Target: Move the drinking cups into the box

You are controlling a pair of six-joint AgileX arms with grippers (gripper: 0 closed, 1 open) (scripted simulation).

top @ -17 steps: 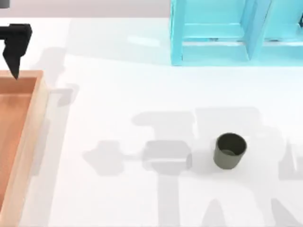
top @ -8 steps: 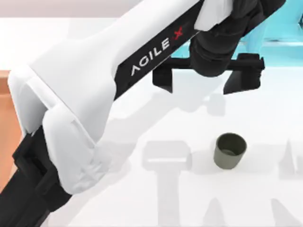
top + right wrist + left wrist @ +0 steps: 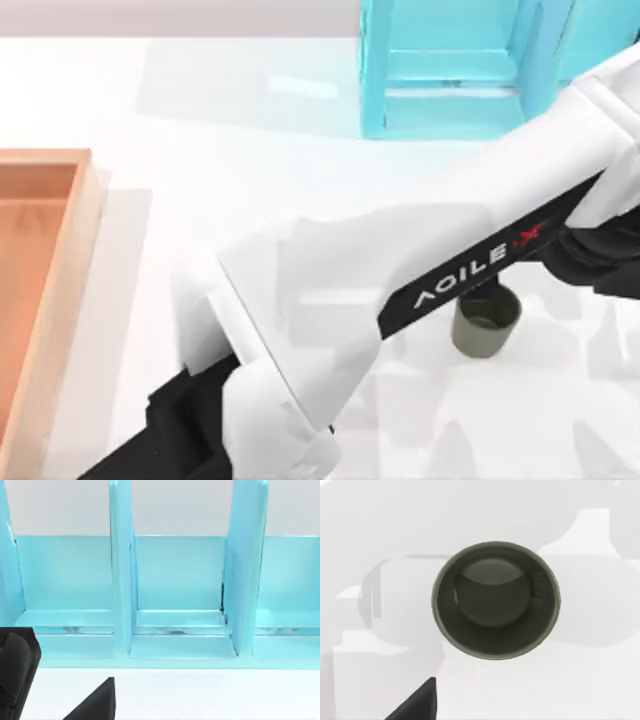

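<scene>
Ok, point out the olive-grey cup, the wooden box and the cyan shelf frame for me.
olive-grey cup (image 3: 495, 600): left wrist view, on the cup's inside bottom.
wooden box (image 3: 78, 240): top view, on its light raised rim wall at the table's left.
cyan shelf frame (image 3: 121, 580): right wrist view, on an upright divider.

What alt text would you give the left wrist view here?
Straight down into an empty olive-grey cup standing upright on the white table, centred beneath the camera. A dark fingertip of the left hand pokes in at the picture's edge, apart from the cup.

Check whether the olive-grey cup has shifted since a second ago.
No. The olive-grey cup sits the same way below the cyan shelf frame.
</scene>
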